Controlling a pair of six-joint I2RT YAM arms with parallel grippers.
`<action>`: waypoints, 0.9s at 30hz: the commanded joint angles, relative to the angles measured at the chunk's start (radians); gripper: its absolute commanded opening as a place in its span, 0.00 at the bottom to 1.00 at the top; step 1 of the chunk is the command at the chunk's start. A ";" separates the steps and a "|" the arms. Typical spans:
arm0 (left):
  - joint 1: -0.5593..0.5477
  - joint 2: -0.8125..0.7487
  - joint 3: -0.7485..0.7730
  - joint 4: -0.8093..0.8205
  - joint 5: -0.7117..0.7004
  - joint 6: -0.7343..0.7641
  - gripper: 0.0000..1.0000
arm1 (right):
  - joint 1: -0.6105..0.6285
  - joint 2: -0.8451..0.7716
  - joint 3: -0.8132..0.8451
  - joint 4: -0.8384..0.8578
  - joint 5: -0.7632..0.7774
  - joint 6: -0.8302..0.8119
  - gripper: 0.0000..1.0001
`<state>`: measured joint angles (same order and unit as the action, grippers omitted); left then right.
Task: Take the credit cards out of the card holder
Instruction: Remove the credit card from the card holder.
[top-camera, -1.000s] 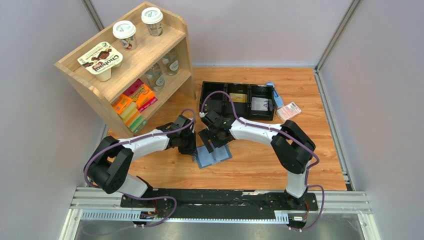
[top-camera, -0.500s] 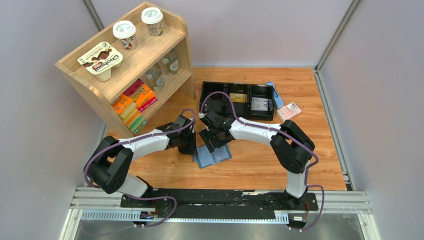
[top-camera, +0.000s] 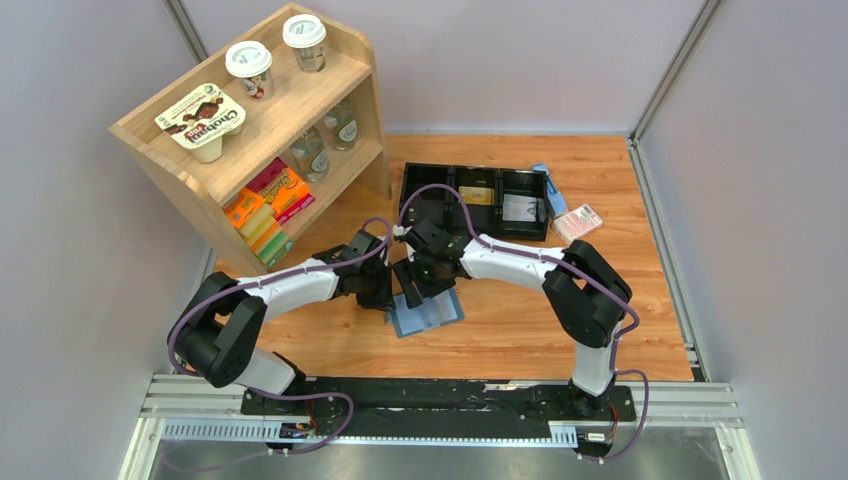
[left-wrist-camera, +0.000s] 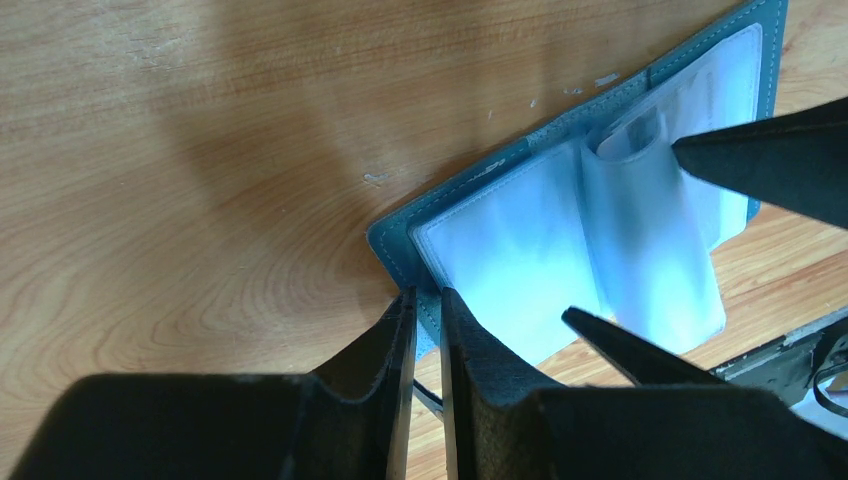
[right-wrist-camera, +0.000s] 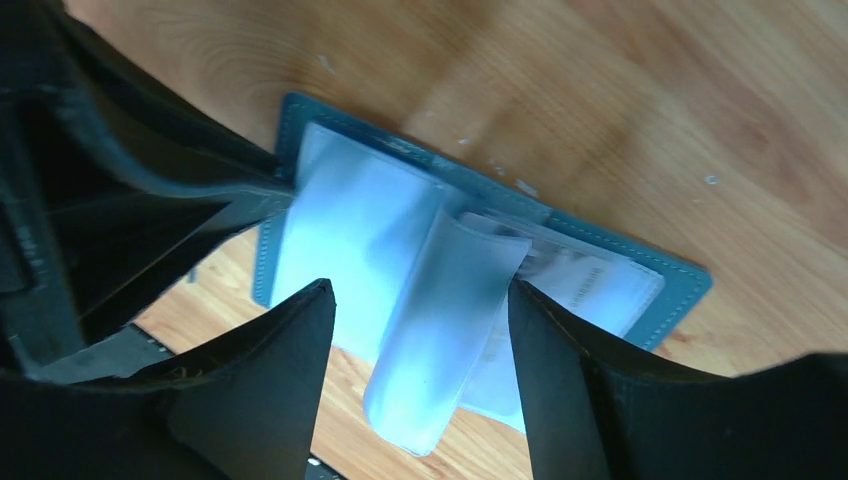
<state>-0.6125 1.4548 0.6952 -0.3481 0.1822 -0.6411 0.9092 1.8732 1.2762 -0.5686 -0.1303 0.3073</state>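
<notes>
The teal card holder (top-camera: 437, 316) lies open on the wooden table, its clear sleeves facing up. My left gripper (top-camera: 390, 300) is shut on its left edge, and the teal rim sits between the nearly closed fingers in the left wrist view (left-wrist-camera: 428, 300). My right gripper (top-camera: 422, 283) hovers open over the holder. In the right wrist view (right-wrist-camera: 415, 300) its fingers straddle a loose clear sleeve (right-wrist-camera: 450, 320) that stands up from the spine. A pale printed card (right-wrist-camera: 585, 272) shows inside the right pocket. No black credit card is in view.
A wooden shelf (top-camera: 300, 90) with cups and packets stands at the back left. A long black tray (top-camera: 430, 205) at the back holds a gold card (top-camera: 478, 195) and a whitish card (top-camera: 520, 207). A pink-white packet (top-camera: 577, 221) lies to its right.
My right gripper has shifted slightly left over the open holder. My left gripper has kept its hold on the holder's edge.
</notes>
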 joint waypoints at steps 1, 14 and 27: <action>-0.001 0.007 0.012 0.001 0.010 0.009 0.22 | -0.007 -0.062 -0.006 0.078 -0.115 0.045 0.65; -0.001 -0.011 0.004 0.003 0.000 0.004 0.22 | -0.026 -0.049 -0.047 0.194 -0.304 0.096 0.64; 0.019 -0.220 -0.069 -0.031 -0.128 -0.045 0.22 | -0.027 0.029 -0.058 0.254 -0.354 0.131 0.64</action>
<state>-0.6010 1.3315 0.6426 -0.3641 0.1246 -0.6582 0.8848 1.8839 1.2163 -0.3580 -0.4622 0.4213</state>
